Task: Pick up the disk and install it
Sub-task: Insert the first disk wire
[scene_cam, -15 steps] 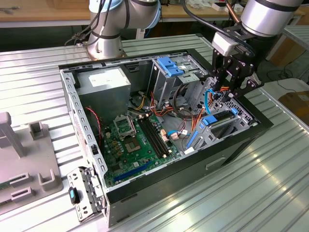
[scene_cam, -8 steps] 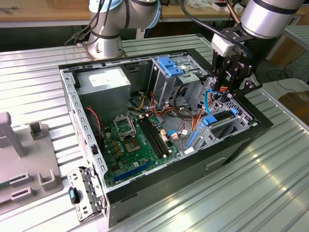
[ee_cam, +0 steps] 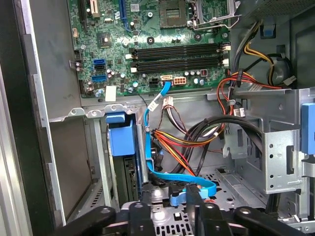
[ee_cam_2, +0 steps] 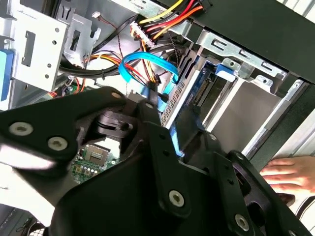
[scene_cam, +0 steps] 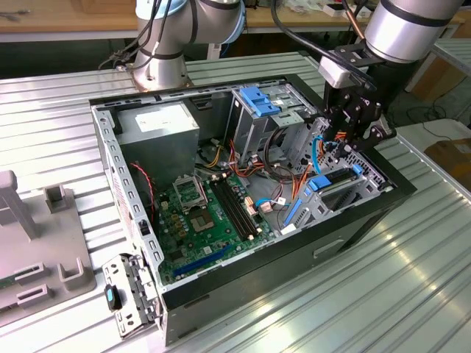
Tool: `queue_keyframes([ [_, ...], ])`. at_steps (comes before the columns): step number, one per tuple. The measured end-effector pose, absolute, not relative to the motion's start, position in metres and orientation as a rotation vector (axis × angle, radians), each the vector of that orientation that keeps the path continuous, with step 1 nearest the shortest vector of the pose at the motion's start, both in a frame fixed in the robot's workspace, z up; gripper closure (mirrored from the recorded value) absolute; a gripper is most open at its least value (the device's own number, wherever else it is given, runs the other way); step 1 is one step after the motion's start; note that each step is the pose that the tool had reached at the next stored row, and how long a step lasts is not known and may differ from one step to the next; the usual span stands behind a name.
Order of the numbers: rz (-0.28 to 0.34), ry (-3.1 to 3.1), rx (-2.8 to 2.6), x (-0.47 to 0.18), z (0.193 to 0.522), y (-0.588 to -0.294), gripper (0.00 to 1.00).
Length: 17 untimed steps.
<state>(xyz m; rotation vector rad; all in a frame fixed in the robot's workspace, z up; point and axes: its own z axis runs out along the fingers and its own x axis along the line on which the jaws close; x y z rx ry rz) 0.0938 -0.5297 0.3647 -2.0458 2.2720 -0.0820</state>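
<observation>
Black gripper: upper right, exterior view; grip width unclear.
Grey metal blue-railed disk: edge-on, mostly hidden.
Person's hand: cut off, second wrist view.

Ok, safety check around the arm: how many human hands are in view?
1: a person's hand in the second wrist view, its fingers showing just outside the black computer case. Others may lie beyond what the cameras cover.
</observation>
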Motion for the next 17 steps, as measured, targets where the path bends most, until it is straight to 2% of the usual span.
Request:
queue_keyframes([
  [1, -0.082, 2.272, -2.046, 0.094, 0.365, -0.530, 0.64],
  [2, -0.082, 2.272, -2.045, 0.094, 0.365, -0.530, 0.76],
  [3, -0.082, 2.272, -2.045, 0.094, 0.365, -0.530, 0.82],
  [4, -0.082, 2.273, -2.045, 0.094, 0.365, -0.530, 0.84],
  [10, -0.082, 2.273, -2.044, 0.094, 0.365, -0.530, 0.84],
  [17, -0.086, 2.263, -2.045, 0.087, 0.365, -0.545, 0.84],
])
